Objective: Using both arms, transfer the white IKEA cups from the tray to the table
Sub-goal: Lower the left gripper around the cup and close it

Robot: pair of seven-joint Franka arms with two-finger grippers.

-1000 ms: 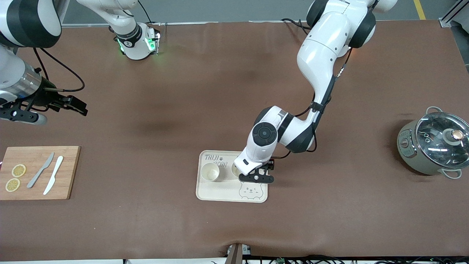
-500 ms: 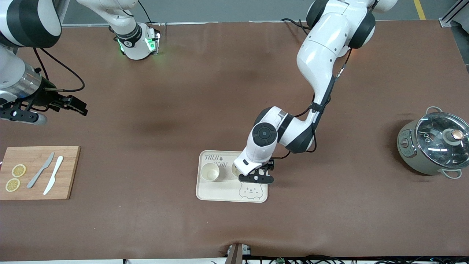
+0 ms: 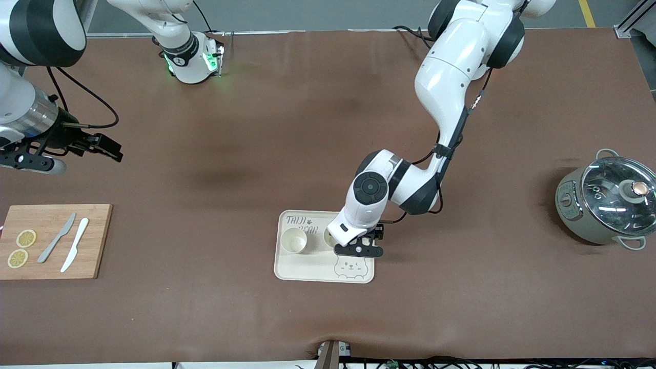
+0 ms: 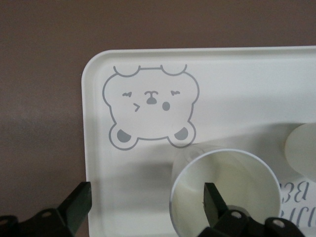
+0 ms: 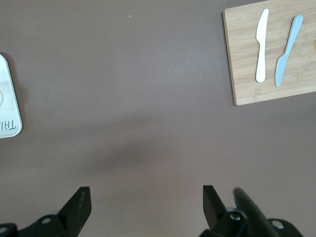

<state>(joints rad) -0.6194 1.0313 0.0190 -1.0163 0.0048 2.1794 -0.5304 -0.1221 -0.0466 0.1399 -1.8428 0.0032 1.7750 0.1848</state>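
Observation:
Two white IKEA cups stand upright on the cream bear tray point(image 3: 307, 269). One cup point(image 3: 293, 240) is in plain sight at the tray's right-arm end. The other cup point(image 3: 328, 237) point(image 4: 224, 192) is partly hidden under my left gripper point(image 3: 359, 249) point(image 4: 146, 200). That gripper hangs low over the tray and is open. One fingertip point(image 4: 212, 197) is over the cup's mouth and the other is over the tray's edge, gripping nothing. My right gripper point(image 3: 31, 163) point(image 5: 145, 202) waits open and empty over bare table near the right arm's end.
A wooden cutting board point(image 3: 95, 241) point(image 5: 242, 64) carries a grey knife point(image 3: 56, 238), a white knife point(image 3: 75, 245) and lemon slices point(image 3: 25, 238). It lies at the right arm's end. A pot with a glass lid point(image 3: 605, 200) stands at the left arm's end.
The left hand has shifted very slightly over the tray. Both cups and the right arm have stayed put.

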